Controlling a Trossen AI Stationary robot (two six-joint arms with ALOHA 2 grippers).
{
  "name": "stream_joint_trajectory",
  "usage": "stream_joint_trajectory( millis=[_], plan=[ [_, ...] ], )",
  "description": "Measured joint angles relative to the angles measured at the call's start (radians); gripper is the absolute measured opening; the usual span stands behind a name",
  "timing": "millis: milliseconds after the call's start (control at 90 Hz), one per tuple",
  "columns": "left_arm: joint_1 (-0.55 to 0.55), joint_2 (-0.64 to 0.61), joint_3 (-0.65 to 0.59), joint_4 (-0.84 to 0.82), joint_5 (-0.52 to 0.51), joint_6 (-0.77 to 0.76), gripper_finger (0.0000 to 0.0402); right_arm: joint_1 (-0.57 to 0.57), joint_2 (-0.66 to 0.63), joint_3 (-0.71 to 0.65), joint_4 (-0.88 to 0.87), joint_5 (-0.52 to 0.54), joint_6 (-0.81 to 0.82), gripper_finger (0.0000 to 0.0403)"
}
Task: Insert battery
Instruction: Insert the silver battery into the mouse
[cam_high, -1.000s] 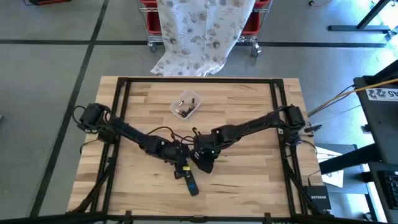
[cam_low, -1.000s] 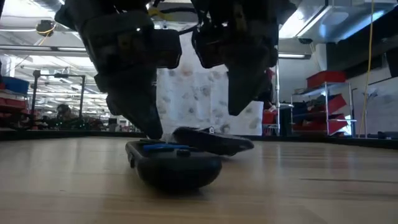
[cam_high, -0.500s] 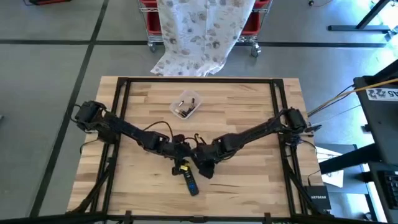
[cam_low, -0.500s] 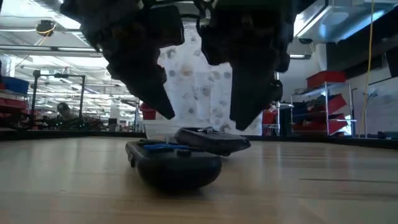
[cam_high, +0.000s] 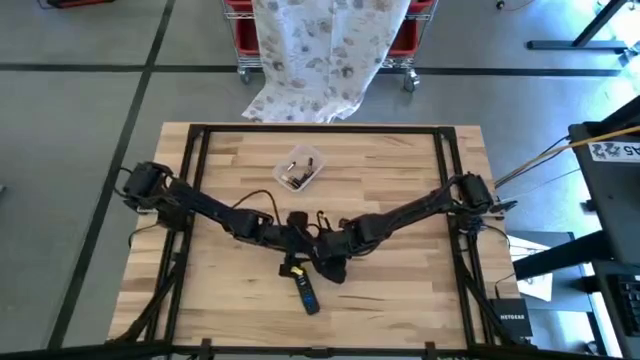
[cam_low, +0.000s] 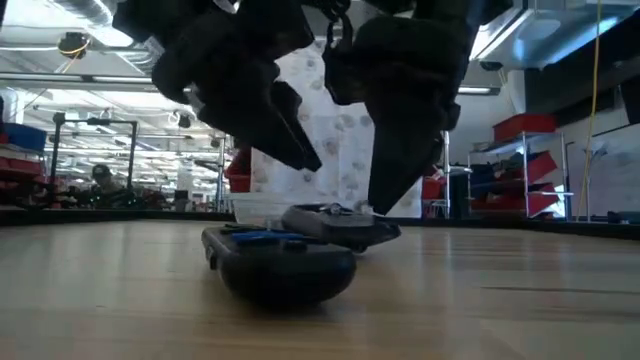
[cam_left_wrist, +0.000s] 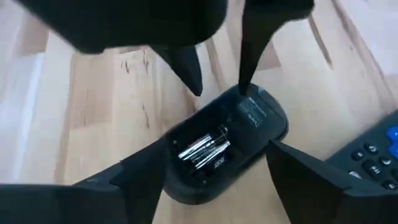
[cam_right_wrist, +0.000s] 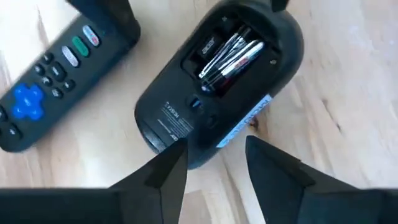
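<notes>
Showing batteries seated in mouse: wrist views only.

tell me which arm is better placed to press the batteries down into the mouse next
Probably the right. Its gripper is open and sits right at the edge of the upturned mouse, batteries just ahead. The left gripper is open too but straddles the mouse widely.
</notes>
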Motion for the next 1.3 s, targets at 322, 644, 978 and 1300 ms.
stream_joint_trajectory(
  millis=[322, 644, 978, 1300],
  plan=[
    [0.031, 0.065, 0.000, 0.026, 0.044, 0.239, 0.0276, -0.012, -0.001, 0.010, -0.018, -0.094, -0.124, 0.0147],
    [0.092, 0.096, 0.001, 0.056, 0.174, 0.381, 0.0276, -0.011, -0.022, 0.063, -0.128, -0.201, -0.120, 0.0147],
    [0.090, 0.120, 0.003, 0.040, 0.185, 0.173, 0.0276, -0.011, -0.093, 0.071, -0.206, -0.129, -0.067, 0.0147],
    [0.019, 0.119, 0.002, 0.021, 0.105, -0.107, 0.0276, -0.016, -0.093, 0.054, -0.097, -0.112, -0.078, 0.0147]
  ],
)
